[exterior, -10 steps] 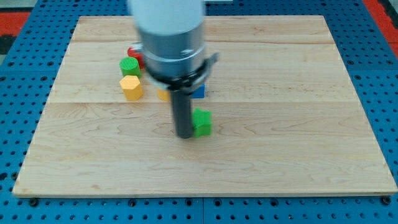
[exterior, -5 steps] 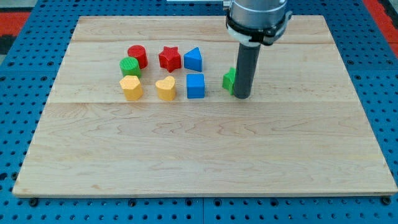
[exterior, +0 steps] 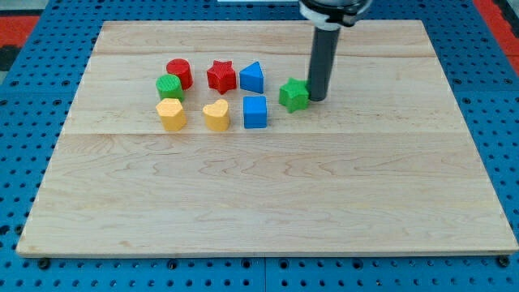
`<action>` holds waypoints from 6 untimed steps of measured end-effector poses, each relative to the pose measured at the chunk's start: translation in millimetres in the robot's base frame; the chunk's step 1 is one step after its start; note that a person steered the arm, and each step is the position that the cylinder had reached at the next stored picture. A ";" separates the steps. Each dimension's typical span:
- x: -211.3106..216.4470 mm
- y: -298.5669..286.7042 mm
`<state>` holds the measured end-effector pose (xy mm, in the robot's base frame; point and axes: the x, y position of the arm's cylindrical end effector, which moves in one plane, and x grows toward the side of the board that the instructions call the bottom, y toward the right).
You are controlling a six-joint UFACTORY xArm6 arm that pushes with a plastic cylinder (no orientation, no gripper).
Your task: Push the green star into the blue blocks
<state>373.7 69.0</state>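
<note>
My tip (exterior: 317, 99) is a bare rod end, no pincer, holding nothing; it stands on the table (exterior: 324, 203) touching the right side of the green star (exterior: 293, 95). Just left of the star, with a small gap, sit the blue cube (exterior: 255, 112) and, farther back, the blue triangular block (exterior: 252, 78). Farther left lie the red star (exterior: 220, 76), red cylinder (exterior: 179, 74), green cylinder (exterior: 169, 87), yellow heart (exterior: 216, 116) and yellow hexagonal block (exterior: 171, 114).

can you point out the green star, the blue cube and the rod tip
green star-shaped block (exterior: 294, 95), camera view, on its top face
blue cube block (exterior: 255, 112), camera view, at the middle of the cube
my tip (exterior: 317, 99), camera view, at the dark rod's very lower end, against the star's right side
</note>
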 end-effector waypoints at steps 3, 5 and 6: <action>0.0 -24.0; -0.1 -31.3; -0.1 -31.3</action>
